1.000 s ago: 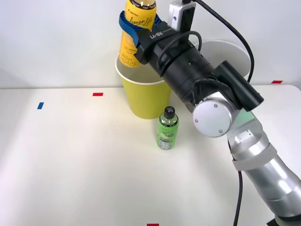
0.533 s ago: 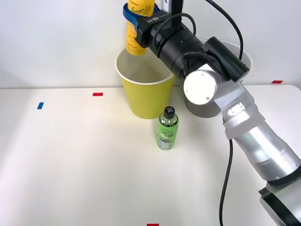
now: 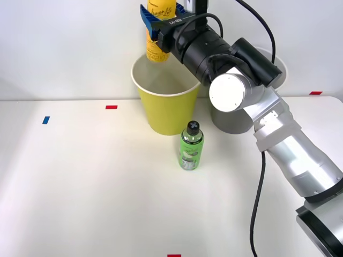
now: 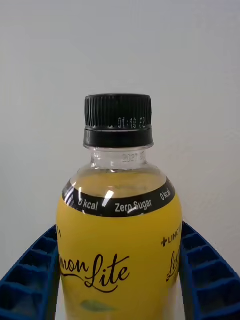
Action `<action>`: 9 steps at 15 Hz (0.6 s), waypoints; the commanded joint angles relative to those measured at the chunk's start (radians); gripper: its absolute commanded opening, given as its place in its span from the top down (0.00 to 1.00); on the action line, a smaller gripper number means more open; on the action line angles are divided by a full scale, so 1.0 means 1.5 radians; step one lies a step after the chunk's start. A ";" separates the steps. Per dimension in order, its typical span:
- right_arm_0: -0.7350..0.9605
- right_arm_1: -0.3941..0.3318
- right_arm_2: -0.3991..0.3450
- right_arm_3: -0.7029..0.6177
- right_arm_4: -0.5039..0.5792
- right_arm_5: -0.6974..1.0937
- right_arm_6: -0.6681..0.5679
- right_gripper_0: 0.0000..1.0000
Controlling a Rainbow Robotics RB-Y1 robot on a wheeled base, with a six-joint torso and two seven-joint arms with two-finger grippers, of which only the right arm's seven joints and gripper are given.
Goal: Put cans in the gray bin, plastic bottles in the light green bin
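Note:
My right gripper [image 3: 159, 20] is opening around the yellow plastic bottle [image 3: 158, 49], which is upright above the open mouth of the light green bin [image 3: 166, 110]. In the right wrist view the yellow bottle [image 4: 120, 240] with its black cap sits between my blue fingers [image 4: 30, 280]. The green plastic bottle [image 3: 191, 146] stands upright on the table just in front of the light green bin. The gray bin [image 3: 233, 120] stands to the right of the light green one, mostly hidden behind my arm. I see no cans.
The white table [image 3: 80, 187] carries small red markers [image 3: 111, 107] and a blue marker [image 3: 46, 120]. A white wall rises behind the bins. My right arm [image 3: 289, 150] crosses the table's right side.
My right gripper has carried the yellow bottle a little way across, at about the same height over the bin's mouth. The arm has swung back, uncovering part of the gray bin.

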 commanded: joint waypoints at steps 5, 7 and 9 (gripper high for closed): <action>0.002 -0.034 0.023 -0.019 -0.013 -0.022 0.000 0.00; 0.023 -0.049 0.023 -0.059 -0.018 -0.022 -0.002 0.00; 0.064 -0.076 0.023 -0.128 -0.019 -0.025 -0.002 0.00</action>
